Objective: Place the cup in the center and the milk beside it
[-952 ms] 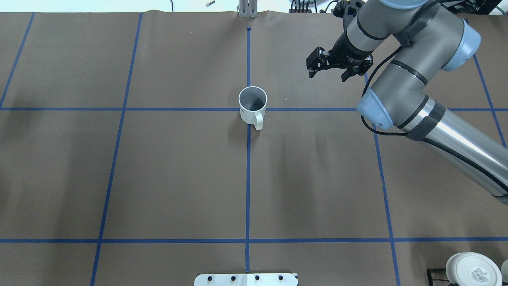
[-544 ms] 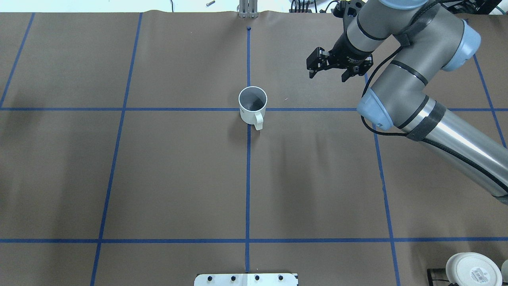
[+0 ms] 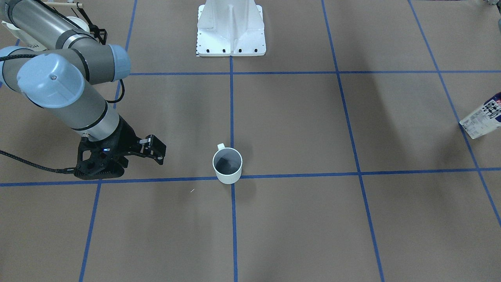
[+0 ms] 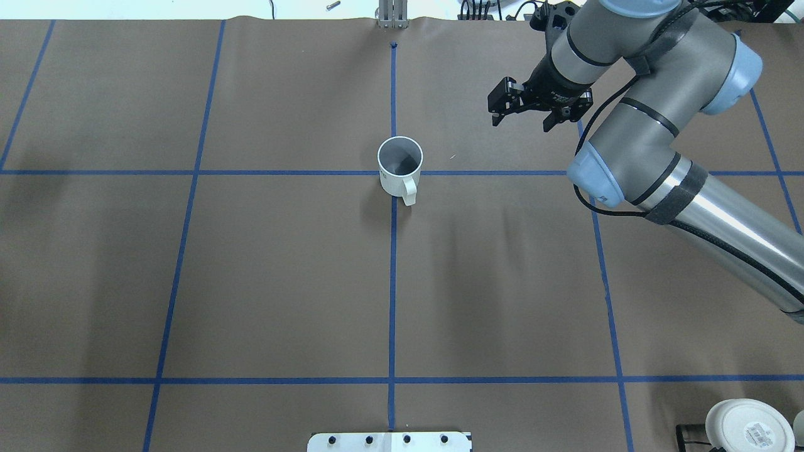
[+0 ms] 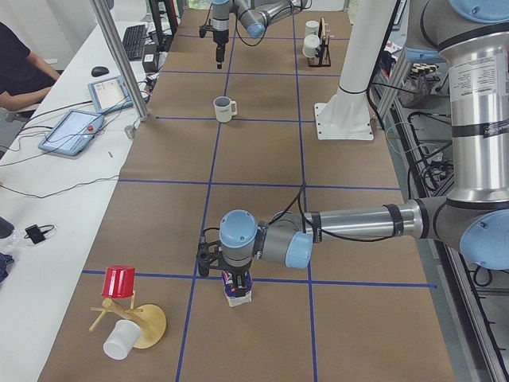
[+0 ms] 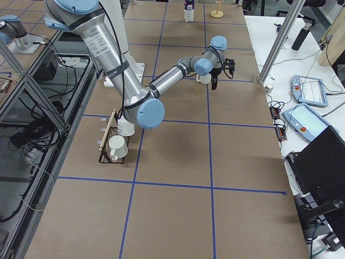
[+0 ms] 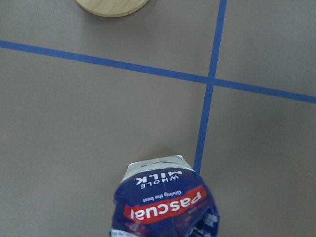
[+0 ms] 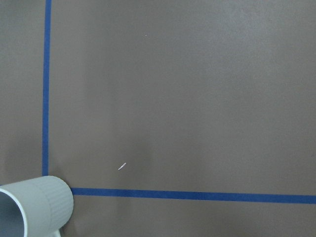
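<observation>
**Cup centred, milk next**

The cup (image 4: 399, 164) stands on the centre tape cross (image 4: 392, 173), your right gripper (image 4: 521, 122) spread and empty at its 2 o'clock overhead. The milk (image 3: 483, 117) sits well apart, at the cup's 3 o'clock from the front, under your left gripper (image 5: 236, 279), whose grip cannot be told. Likely next: secure the milk, carry it beside the cup.
</observation>
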`<state>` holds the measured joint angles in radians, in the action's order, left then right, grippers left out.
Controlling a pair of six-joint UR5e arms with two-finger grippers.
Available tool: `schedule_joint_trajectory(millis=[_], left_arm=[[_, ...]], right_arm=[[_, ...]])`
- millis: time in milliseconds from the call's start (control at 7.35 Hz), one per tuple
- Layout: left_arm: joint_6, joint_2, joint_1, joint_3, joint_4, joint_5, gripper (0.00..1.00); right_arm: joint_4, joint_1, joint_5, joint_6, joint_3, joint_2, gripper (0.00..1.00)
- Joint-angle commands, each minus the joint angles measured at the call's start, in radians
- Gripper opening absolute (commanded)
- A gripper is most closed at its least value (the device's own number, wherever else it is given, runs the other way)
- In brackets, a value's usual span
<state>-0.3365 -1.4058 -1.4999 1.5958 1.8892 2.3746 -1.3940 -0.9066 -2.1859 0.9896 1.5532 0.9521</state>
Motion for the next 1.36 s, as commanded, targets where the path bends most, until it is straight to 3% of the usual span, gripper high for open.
schedule_joint_trajectory(millis=[0, 136, 272, 408, 816, 1224], left_arm=[[0.004, 0.007, 0.009, -0.002, -0.001, 0.0, 0.86], [0.01, 0.007, 0.009, -0.002, -0.001, -0.005, 0.48], [0.011, 0.007, 0.009, -0.002, -0.001, -0.006, 0.18], [0.011, 0.005, 0.009, 0.0, 0.011, -0.006, 0.0], [0.005, -0.036, 0.006, 0.045, -0.005, 0.002, 0.0], [-0.01, -0.355, 0.012, 0.082, -0.4, -0.003, 0.0]], right_arm=[[0.0, 0.0, 0.0, 0.0, -0.001, 0.002, 1.0], [0.0, 0.0, 0.0, 0.001, -0.002, -0.003, 1.0], [0.001, 0.0, 0.0, 0.001, -0.005, -0.001, 1.0], [0.0, 0.0, 0.0, 0.001, -0.005, 0.0, 1.0], [0.001, 0.0, 0.0, -0.003, -0.005, 0.011, 1.0], [-0.005, 0.0, -0.012, -0.011, 0.005, 0.051, 1.0]])
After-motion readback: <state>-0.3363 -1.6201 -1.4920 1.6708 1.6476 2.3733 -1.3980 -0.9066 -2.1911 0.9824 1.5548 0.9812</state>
